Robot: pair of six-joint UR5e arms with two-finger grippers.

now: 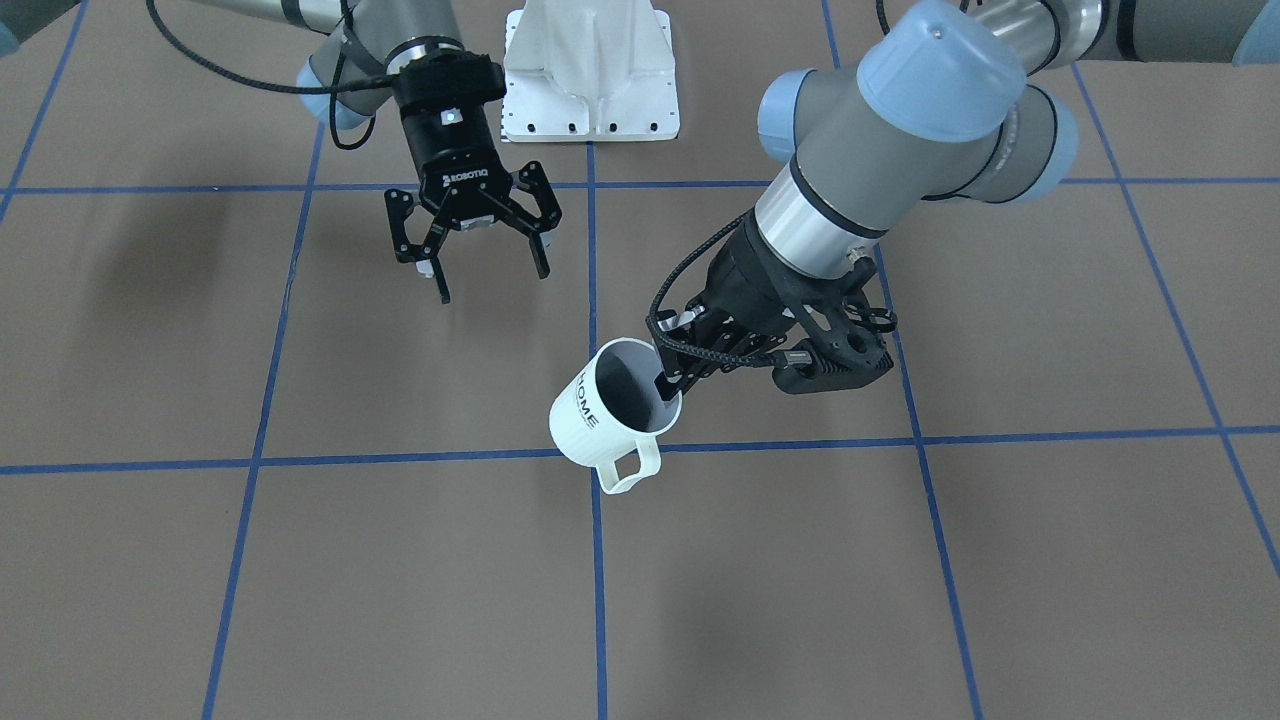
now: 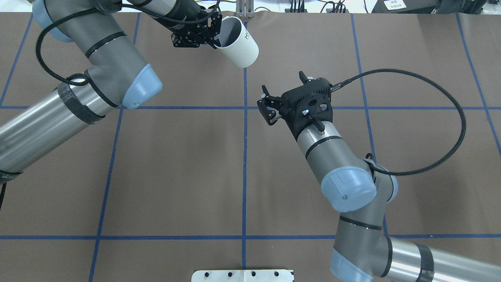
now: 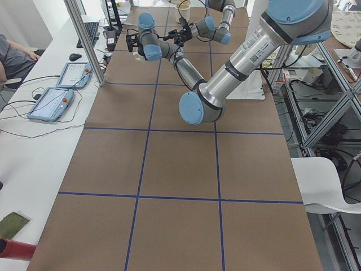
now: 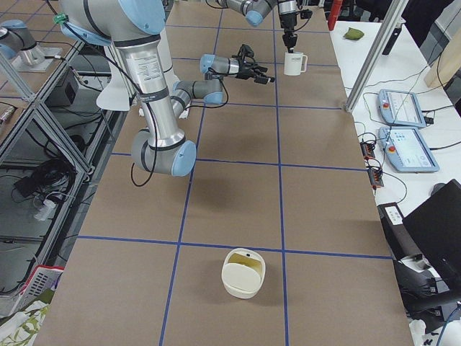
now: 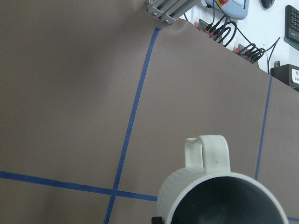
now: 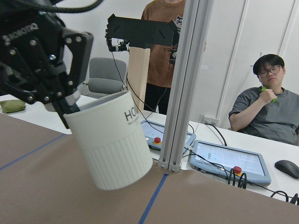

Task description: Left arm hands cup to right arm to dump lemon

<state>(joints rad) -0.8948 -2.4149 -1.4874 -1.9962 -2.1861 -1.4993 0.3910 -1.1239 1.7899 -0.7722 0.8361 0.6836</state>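
**Left gripper clamps a tilted white mug by its rim; right gripper hangs open**

The left gripper (image 1: 668, 383) is closed on the rim of the white ribbed "HOME" mug (image 1: 590, 425). One black finger (image 1: 663, 384) reaches inside the mouth. The right wrist view shows the other finger pressed against the outer wall. The grip sits on the rim about a quarter turn round from the squarish handle (image 1: 630, 472).

The mug is tilted, its mouth leaning back toward the left arm (image 1: 880, 150). Its handle points away from the white mounting plate (image 1: 590, 90) at the robot's base. The mug is well out from that plate, beside the blue tape line running straight out from the plate's middle, near the table edge farthest from the plate. Its inside shows plain dark grey. The bottom is out of sight in every view, so what it holds cannot be told.

The right gripper (image 1: 494, 283), marked ROBOTIQ, hangs above the table just out from the plate, toward the robot's right of it. Its two fingers are spread wide, and it is well apart from the mug.

The brown table (image 1: 300, 600) carries a grid of blue tape. Far from the plate, at the table's end on the robot's right, stands a cream bowl (image 4: 243, 287). Its inside looks pale yellow, and its contents are too small to make out.
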